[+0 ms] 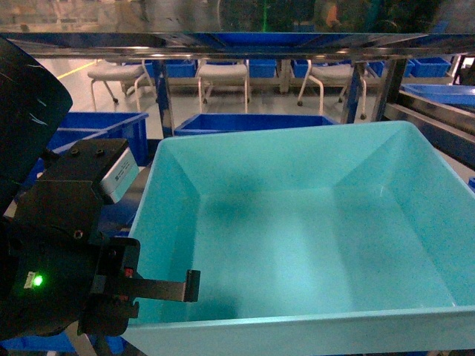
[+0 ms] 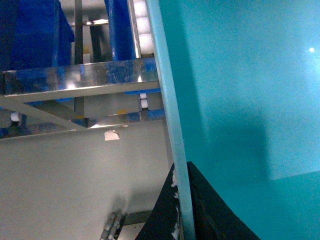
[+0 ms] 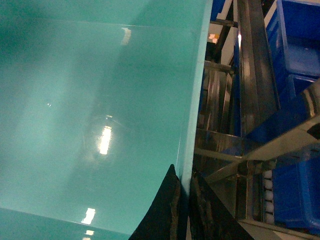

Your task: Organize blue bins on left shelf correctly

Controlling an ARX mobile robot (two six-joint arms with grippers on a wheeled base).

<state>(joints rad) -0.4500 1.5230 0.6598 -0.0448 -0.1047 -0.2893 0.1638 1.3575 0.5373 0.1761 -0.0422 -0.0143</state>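
Among the steel beams of the shelf (image 1: 223,50), the pale bin (image 1: 312,237) fills most of the head view, royal-blue crates (image 1: 252,122) behind it. The left hand (image 2: 182,210) is clamped on the bin's left wall, a finger each side. The right hand (image 3: 184,210) pinches the right wall likewise.
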